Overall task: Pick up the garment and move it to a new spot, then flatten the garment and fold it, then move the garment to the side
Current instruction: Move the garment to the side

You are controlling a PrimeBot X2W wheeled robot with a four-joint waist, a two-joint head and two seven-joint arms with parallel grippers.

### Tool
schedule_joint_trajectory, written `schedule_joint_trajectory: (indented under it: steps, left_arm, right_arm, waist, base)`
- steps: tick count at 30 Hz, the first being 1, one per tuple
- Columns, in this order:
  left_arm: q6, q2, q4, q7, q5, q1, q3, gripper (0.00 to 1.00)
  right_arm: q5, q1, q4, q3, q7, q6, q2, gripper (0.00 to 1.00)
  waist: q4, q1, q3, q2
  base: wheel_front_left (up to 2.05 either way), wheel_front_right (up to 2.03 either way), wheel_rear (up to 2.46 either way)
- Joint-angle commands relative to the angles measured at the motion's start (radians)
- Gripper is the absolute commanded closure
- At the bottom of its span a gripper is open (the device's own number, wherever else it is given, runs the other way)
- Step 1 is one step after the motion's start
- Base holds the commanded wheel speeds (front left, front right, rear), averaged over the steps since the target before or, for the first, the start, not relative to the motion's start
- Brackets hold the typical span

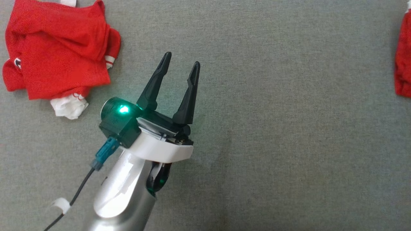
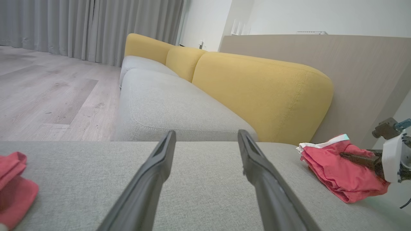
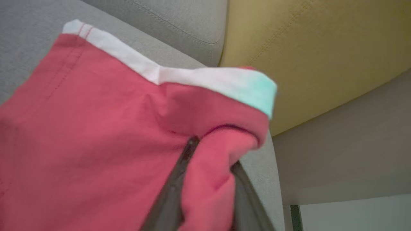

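Your red garment [image 3: 96, 144] is lying in folded layers at the right edge of the grey seat cushion [image 1: 289, 128]. Its white band is on the top side, just beside the end of the yellow back cushion [image 2: 257, 93]. The right gripper [image 3: 214, 152] is right on it, fingers a little apart with a ridge of the red cloth bunched between them. That view's blurry, so I can't tell you whether they're actually pinching it or just sitting around it. The left gripper [image 1: 182, 61] hovers over bare cushion in the middle, fingers spread wide, green light glowing on its wrist. Past it, at the upper left of the head view, there's a crumpled red jersey [image 1: 57, 48] with white trim, well apart from your garment
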Motion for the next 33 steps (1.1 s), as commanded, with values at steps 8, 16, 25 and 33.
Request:
schedule_joint_trajectory:
  steps: [8, 16, 25, 33]
  left_arm:
    - [0.001, 0.008, -0.021, -0.005, 0.010, -0.016, 0.070, 0.00]
    - [0.003, 0.008, -0.025, -0.005, 0.009, 0.045, 0.137, 0.00]
    - [0.003, 0.008, -0.034, -0.005, 0.019, 0.125, 0.214, 0.00]
    - [0.003, 0.008, -0.045, -0.005, 0.041, 0.194, 0.261, 0.00]
  right_arm:
    - [-0.026, -0.029, 0.023, -0.074, -0.077, -0.001, 0.037, 0.00]
    - [-0.015, -0.022, -0.064, -0.140, -0.118, -0.001, 0.160, 0.00]
    - [0.007, 0.043, -0.257, -0.215, -0.127, -0.001, 0.312, 0.00]
    - [0.050, 0.171, -0.519, -0.330, -0.080, -0.001, 0.524, 0.00]
  waist:
    - [-0.020, -0.0001, -0.056, 0.0000]
    - [-0.040, -0.0001, -0.166, 0.0000]
    - [-0.050, -0.0001, -0.263, 0.0000]
    - [-0.041, -0.0001, -0.310, 0.0000]
  base:
    - [0.00, 0.00, 0.00]
    - [0.00, 0.00, 0.00]
    - [0.00, 0.00, 0.00]
    - [0.00, 0.00, 0.00]
